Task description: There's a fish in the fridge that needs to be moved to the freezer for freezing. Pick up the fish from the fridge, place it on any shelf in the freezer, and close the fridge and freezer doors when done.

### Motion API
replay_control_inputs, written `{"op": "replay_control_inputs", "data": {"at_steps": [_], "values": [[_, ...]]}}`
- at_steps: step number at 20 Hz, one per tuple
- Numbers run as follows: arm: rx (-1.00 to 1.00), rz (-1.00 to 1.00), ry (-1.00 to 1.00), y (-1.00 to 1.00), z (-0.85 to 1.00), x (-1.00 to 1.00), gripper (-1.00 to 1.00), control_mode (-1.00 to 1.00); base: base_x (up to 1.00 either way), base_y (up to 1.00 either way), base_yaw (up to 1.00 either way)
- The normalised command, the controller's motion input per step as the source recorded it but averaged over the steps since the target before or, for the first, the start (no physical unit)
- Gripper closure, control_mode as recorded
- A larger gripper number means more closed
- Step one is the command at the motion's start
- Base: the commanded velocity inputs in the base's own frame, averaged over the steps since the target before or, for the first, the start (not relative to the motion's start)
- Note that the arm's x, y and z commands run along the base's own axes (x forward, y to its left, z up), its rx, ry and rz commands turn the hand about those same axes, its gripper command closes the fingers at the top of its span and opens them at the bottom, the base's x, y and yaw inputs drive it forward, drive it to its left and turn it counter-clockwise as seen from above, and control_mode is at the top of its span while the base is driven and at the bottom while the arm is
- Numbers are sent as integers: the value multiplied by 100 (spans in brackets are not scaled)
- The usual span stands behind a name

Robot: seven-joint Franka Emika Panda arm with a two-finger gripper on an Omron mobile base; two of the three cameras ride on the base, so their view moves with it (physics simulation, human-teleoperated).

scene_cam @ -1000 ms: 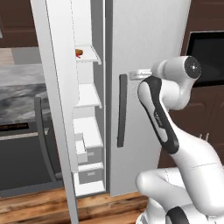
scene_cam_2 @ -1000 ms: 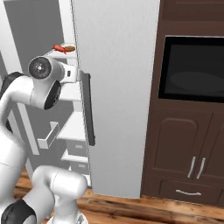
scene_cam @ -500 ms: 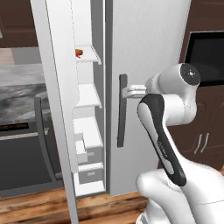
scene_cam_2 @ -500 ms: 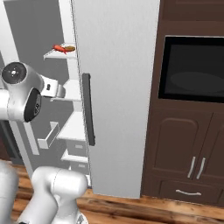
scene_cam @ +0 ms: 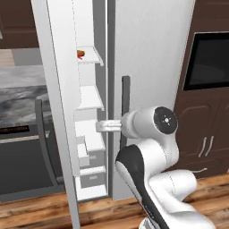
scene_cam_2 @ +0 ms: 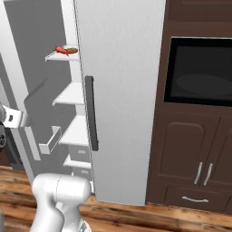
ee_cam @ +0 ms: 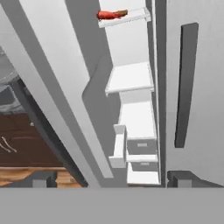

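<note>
On the upper short white shelf (ee_cam: 124,18) of the narrow freezer, the slim red-orange fish (ee_cam: 109,15) is lying, likely light and slippery; grasping mid-body looks safest. The spread gripper (scene_cam: 103,126) is pointing inward, empty.

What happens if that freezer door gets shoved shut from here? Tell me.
The freezer door likely swings stiffly as one flat panel. It looks tall, so probably heavy. The fish lies far back on its shelf, likely clear of the door.
</note>
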Motion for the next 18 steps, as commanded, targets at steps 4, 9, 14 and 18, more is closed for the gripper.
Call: {"op": "replay_control_inputs", "data": {"at_steps": [4,9,14,18], "values": [[0,-2,-1,97,-17,-4,-100,-100,0,0,0],[0,0,-8,83,-14,0,-100,-100,0,0,0],[0,-2,-11,84,-27,5,-100,-100,0,0,0],[0,-1,-17,82,-28,11,-100,-100,0,0,0]]}}
